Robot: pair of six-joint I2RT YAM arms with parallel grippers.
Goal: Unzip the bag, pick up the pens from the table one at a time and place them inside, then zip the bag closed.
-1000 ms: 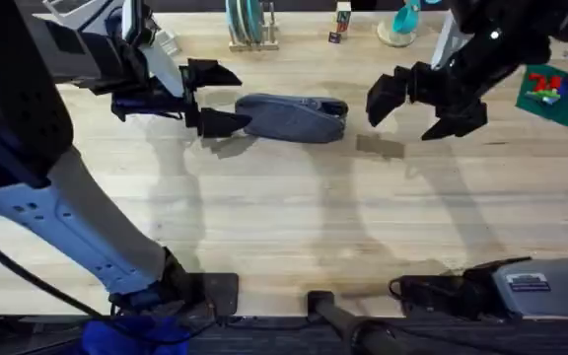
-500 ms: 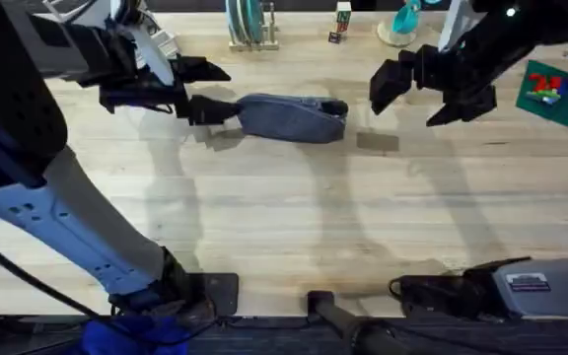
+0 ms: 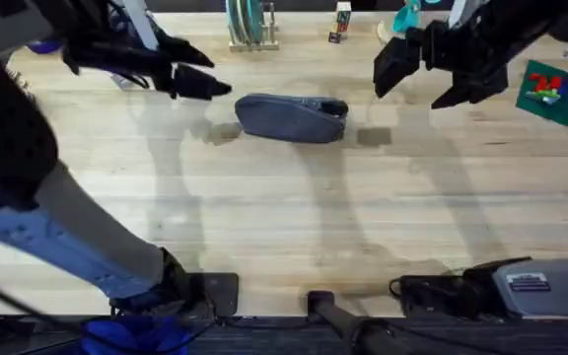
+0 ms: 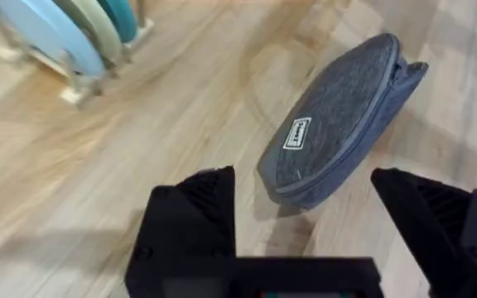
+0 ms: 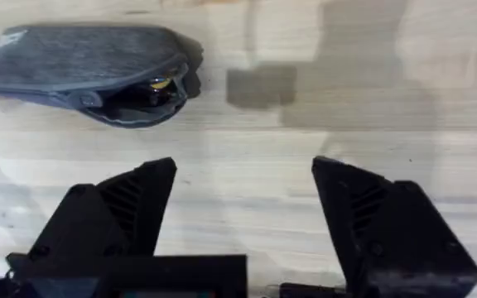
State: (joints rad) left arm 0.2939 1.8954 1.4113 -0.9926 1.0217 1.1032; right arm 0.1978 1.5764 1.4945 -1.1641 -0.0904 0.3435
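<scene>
While two grippers hover, one bag (image 3: 292, 117) lies

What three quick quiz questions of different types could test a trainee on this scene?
1. True or false: the left pincer grips the bag.
2. Which end of the bag gapes open, seen from overhead: A) left, B) right?
3. Fill in: both pincers hang ___, holding nothing.

Key: 1. False, it hangs apart from the bag, to its left. 2. B, the end nearer the right pincer. 3. open.
</scene>
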